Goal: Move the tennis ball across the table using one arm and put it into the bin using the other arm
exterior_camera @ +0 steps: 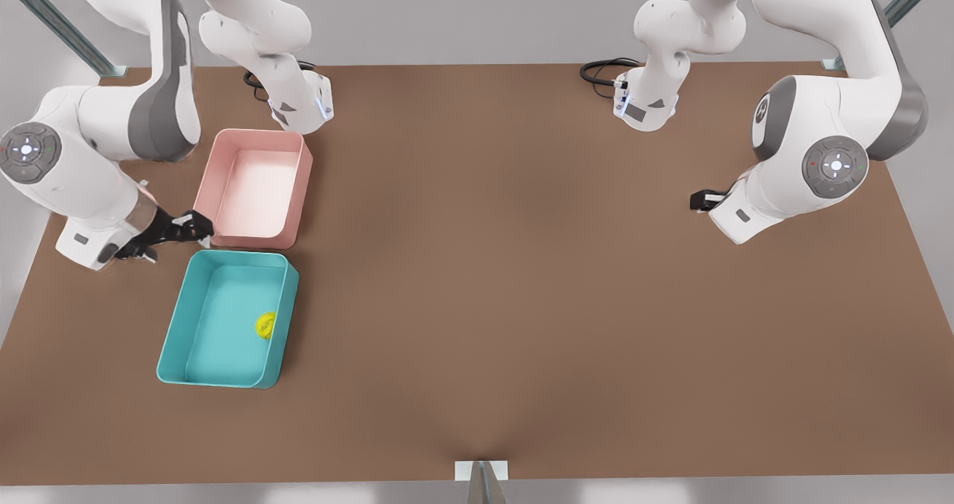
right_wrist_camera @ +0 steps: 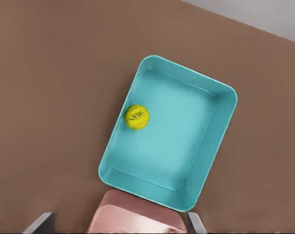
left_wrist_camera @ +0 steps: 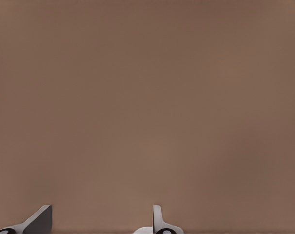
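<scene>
The pink tub (right_wrist_camera: 137,219) is cut off by the edge in the right wrist view. Both wrist views cut off the fingers (left_wrist_camera: 40,219), so just their tips peek in. The front view cuts off both arms' tops

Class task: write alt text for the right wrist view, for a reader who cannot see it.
A yellow-green tennis ball rests inside a teal bin, against one long wall, on a brown table. A pink tub sits just beyond the bin's short end, and the right claw hangs open above it.
</scene>
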